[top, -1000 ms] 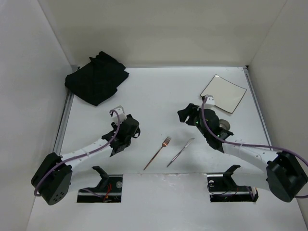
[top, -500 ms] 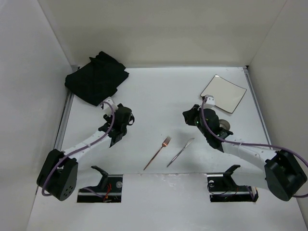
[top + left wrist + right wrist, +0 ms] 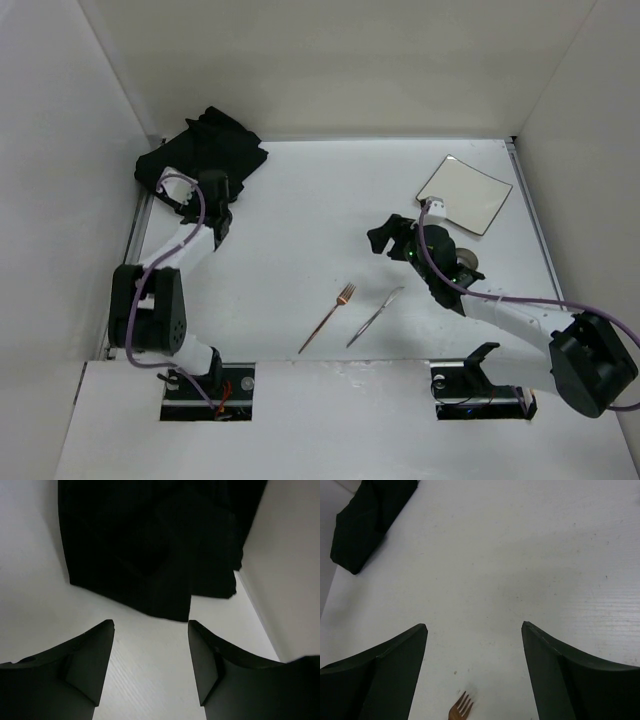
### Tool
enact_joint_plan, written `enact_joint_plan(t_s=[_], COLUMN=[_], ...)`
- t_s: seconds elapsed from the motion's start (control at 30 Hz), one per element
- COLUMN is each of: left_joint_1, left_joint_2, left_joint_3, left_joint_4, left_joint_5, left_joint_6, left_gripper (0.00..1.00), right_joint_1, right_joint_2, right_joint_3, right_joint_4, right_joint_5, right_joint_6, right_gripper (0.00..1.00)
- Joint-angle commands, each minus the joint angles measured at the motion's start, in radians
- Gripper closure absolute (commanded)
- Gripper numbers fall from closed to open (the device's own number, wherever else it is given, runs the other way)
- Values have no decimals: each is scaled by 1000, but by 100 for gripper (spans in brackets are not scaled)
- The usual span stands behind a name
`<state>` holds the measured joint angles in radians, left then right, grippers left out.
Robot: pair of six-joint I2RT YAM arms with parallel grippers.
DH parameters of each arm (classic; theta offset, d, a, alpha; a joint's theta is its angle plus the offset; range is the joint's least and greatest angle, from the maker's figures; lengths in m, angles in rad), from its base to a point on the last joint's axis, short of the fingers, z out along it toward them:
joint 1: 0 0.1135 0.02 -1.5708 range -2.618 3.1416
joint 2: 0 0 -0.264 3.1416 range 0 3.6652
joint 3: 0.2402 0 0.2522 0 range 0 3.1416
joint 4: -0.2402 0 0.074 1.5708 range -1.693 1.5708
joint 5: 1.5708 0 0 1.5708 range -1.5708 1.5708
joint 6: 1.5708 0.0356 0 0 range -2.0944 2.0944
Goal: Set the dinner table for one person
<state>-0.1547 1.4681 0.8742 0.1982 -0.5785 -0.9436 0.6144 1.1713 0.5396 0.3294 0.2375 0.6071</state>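
Care with the approach is what this step seems to call for: the left gripper (image 3: 150, 625) hangs over the near hem of the black cloth mat (image 3: 150, 545), which lies rumpled in the far-left corner of the dinner table (image 3: 320, 190), hard against the side wall. A good pick would likely take one finger on each side of a raised fold near the hem, low enough to catch the fabric and not just skim it. The mat should then be drawn clear of the wall before it is carried toward the middle. Because the cloth sits in loose folds, a grip on only the top layer could let it unfurl or drag. It will probably need spreading flat before the square pale plate (image 3: 465, 193) at the far right goes on it.

The left jaws are spread wide and hold nothing; bare table shows between them, and the mat's edge lies just beyond their tips.

The right gripper (image 3: 475, 627) hovers over the open middle of the table, also gaping wide and empty. The tines of the copper fork (image 3: 461, 705) peek in below it, not touched. The fork and the knife (image 3: 375, 316) lie side by side near the front edge, well apart from the mat.
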Motion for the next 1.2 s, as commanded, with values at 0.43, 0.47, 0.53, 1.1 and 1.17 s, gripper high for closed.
enact_joint_plan(t_s=[0.43, 0.47, 0.53, 1.1, 1.17], left_joint_1=[198, 197, 188, -432, -441], left_joint_2=[439, 443, 446, 341, 249], left_joint_3=[310, 309, 283, -144, -203], left_joint_4=[13, 21, 59, 471, 489], left_joint_5=[256, 275, 319, 341, 342], left_joint_6=[-52, -53, -63, -236, -215], left_gripper=[53, 61, 79, 67, 57], right_joint_1=[0, 1, 3, -28, -28], right_joint_2=[73, 76, 71, 54, 51], right_joint_3=[19, 20, 20, 6, 8], right_joint_4=[92, 91, 94, 71, 71], right_joint_5=[-63, -63, -64, -52, -47], right_joint_6=[-10, -10, -13, -9, -12], right_gripper=[12, 13, 13, 11, 10])
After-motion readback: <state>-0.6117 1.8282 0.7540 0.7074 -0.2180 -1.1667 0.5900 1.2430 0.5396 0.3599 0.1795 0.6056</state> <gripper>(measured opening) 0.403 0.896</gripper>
